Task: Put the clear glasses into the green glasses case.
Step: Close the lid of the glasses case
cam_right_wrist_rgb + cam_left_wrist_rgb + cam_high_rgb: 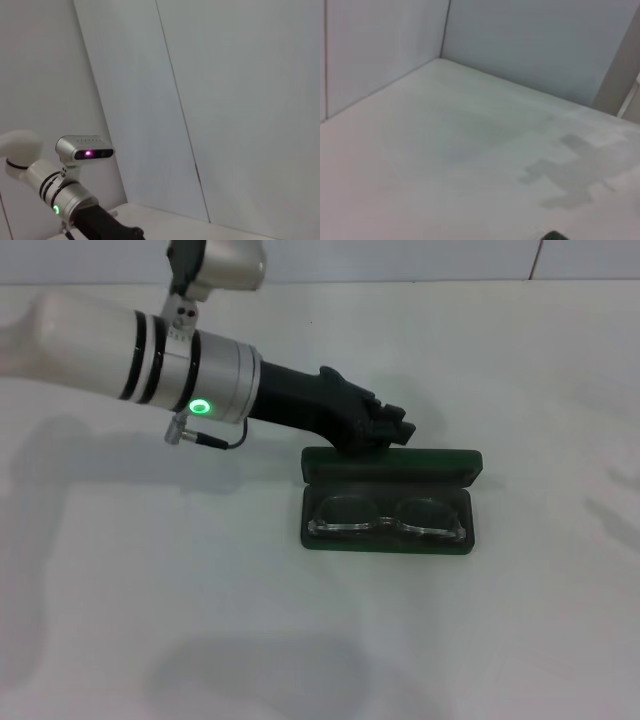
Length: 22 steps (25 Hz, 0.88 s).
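Your left gripper (pixel 385 430) sits at the far long edge of the green glasses case (pixel 388 502), its black fingers bunched over the left part of the raised lid; from the head view you cannot tell whether they are apart or together, nor whether they touch the lid. The case lies open on the white table (pixel 150 590), long side across your view, lid standing up along the back. The clear glasses (pixel 388 518) lie inside the lower tray, lenses side by side, faint against the dark lining. Your left arm (pixel 190 365) comes in from the upper left, a green light glowing on its wrist ring. In the right wrist view that left arm (pixel 65 197) shows low against a pale wall (pixel 225 100); your right gripper appears nowhere
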### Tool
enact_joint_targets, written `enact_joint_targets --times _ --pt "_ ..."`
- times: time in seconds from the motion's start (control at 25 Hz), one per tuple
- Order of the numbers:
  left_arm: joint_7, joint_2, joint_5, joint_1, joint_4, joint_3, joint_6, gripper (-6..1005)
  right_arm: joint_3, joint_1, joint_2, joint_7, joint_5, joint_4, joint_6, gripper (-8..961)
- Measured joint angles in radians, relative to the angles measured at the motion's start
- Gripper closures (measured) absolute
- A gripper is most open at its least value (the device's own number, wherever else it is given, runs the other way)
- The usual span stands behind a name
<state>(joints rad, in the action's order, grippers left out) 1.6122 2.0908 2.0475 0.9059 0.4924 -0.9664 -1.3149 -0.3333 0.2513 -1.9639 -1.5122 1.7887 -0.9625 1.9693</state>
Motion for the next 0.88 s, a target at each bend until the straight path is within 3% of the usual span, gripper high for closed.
enact_joint_targets --times 0.88 --pt "-0.015 0.003 -0.051 0.006 -0.057 -0.067 0.077 779 0.0 0.026 0.008 0.037 0.0 0.054 -0.041 422"
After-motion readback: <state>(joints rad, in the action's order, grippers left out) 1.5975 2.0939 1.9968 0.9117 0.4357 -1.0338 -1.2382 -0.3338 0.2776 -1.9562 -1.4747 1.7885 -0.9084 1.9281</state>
